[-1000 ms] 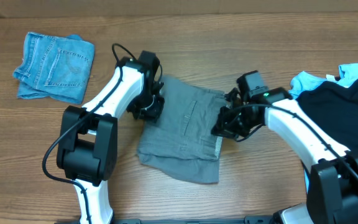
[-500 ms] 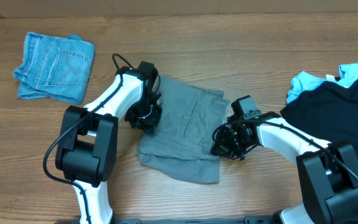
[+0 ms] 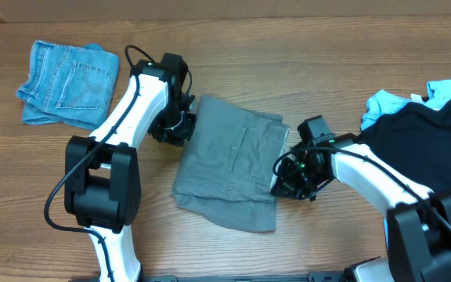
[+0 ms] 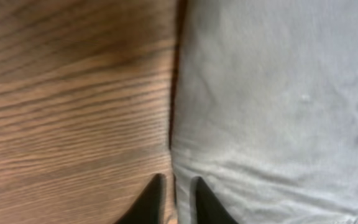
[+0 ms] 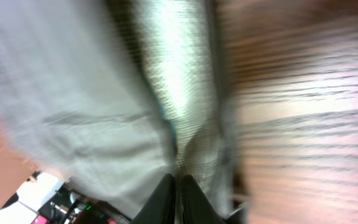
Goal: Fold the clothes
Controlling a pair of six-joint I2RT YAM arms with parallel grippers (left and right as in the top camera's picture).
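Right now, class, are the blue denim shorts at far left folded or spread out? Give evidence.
Folded: the denim shorts lie as a compact square bundle, with stacked layer edges showing along the left side.

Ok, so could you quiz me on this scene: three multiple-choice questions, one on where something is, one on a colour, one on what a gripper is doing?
1. Where do the denim shorts lie?
A) in the middle
B) far left, by themselves
C) under a black garment

2. What colour are the shorts spread out in the middle?
A) red
B) white
C) grey

3. The right gripper is:
A) shut, empty, over the grey shorts' edge
B) wide open in the air
C) holding the denim

Answers: 1 B, they sit alone at far left. 2 C, plainly grey from overhead. 3 A, its wrist view shows grey fabric under its empty fingertips.
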